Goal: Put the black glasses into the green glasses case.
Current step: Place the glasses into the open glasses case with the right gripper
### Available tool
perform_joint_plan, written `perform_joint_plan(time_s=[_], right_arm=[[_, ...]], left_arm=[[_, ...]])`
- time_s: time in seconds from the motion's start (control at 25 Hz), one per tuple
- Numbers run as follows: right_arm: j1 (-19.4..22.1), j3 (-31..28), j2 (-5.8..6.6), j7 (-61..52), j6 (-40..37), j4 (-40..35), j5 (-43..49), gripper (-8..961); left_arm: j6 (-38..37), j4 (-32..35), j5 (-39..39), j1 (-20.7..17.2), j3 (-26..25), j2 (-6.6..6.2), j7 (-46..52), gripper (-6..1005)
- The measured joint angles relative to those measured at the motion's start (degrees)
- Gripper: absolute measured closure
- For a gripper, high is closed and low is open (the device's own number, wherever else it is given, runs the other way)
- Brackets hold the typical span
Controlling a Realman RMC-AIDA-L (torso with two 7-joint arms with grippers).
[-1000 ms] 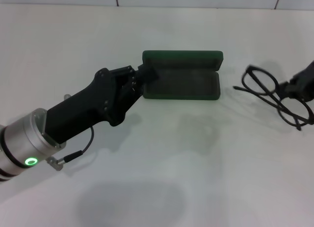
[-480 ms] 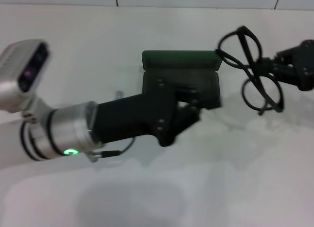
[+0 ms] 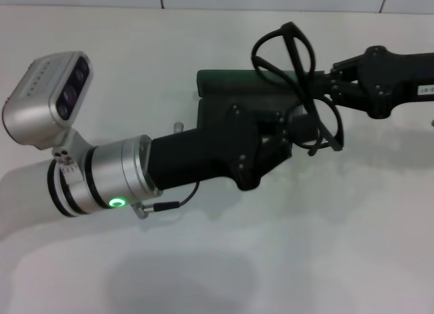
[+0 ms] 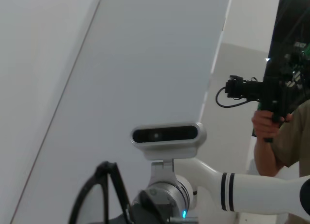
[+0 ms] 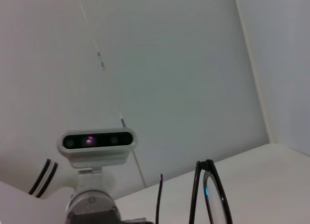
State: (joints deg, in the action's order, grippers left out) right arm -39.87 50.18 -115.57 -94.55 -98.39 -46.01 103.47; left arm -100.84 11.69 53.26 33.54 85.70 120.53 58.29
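Your right gripper (image 3: 333, 85) grips the black-framed glasses (image 3: 298, 83), hanging above the dark green rectangular hinged case (image 3: 224, 80); your left gripper (image 3: 288, 134) reaches beneath them, grip unclear.

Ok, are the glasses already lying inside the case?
No: in the head view the black glasses hang in the air, held by the right gripper above the open green glasses case, with the left gripper over the case.
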Motion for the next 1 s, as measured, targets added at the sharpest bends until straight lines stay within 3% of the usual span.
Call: perform_joint_plan(time_s=[0.4, 1.0], right_arm=[[-1.2, 4.0, -0.17, 0.6, -0.3, 1.5, -1.2, 902], [-1.3, 4.1, -0.18, 0.7, -0.9, 1.5, -1.7, 901]], left_arm=[[1.2, 0.0, -1.6, 0.2, 0.1, 0.13, 0.2, 965], [2.6, -0.7, -3.1, -0.4, 0.2, 0.23, 0.3, 964]])
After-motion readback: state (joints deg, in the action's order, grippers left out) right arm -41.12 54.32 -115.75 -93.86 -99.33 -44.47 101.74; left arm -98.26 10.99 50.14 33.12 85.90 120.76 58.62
